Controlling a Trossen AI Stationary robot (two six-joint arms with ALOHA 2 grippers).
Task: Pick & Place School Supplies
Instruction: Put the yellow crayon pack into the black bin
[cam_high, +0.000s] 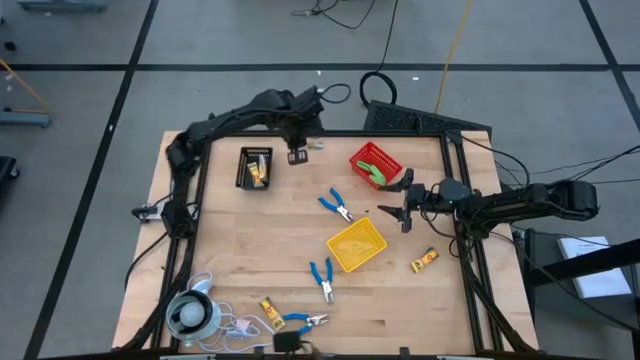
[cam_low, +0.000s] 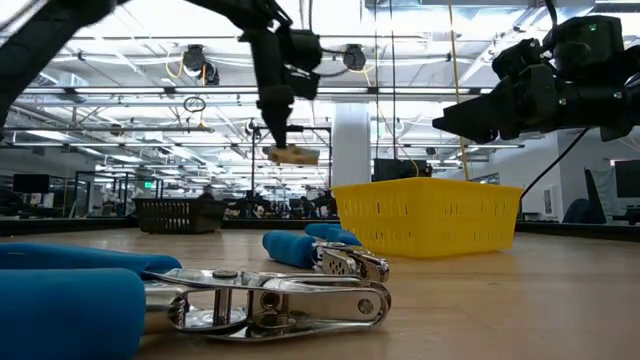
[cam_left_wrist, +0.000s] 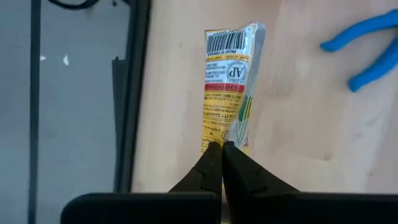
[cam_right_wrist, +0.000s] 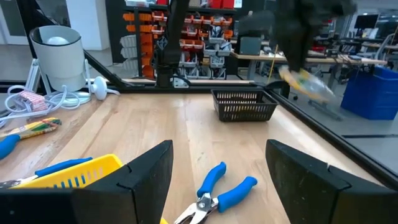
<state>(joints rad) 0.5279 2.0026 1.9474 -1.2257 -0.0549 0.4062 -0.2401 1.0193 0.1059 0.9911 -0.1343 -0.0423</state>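
Observation:
My left gripper (cam_high: 298, 152) is up in the air near the table's far edge, just right of the black bin (cam_high: 254, 167), and is shut on a yellow tube-like packet (cam_left_wrist: 229, 81). The low view shows that packet (cam_low: 292, 155) well above the table. My right gripper (cam_high: 401, 206) hovers open between the red bin (cam_high: 375, 163) and the yellow bin (cam_high: 356, 245), touching nothing. Blue-handled pliers (cam_high: 337, 205) lie flat on the wood left of it. Two more pairs of pliers (cam_high: 322, 278) (cam_high: 303, 321) and two yellow packets (cam_high: 425, 261) (cam_high: 270, 308) lie loose on the table. My left gripper pinches the yellow packet between its two fingertips (cam_left_wrist: 211, 163) at the packet's near end (cam_left_wrist: 219, 138). The fingers come from above, pointing down. The packet is lifted clear of the table and sticks out sideways from the fingertips (cam_low: 283, 140), roughly level.
The black bin holds yellow items, and the red bin holds green ones. A white round object with a cord (cam_high: 190, 315) sits at the near left corner. Dark frame rails (cam_high: 195, 200) run along the table's left and right sides. Bare wood (cam_high: 260, 235) lies mid-table.

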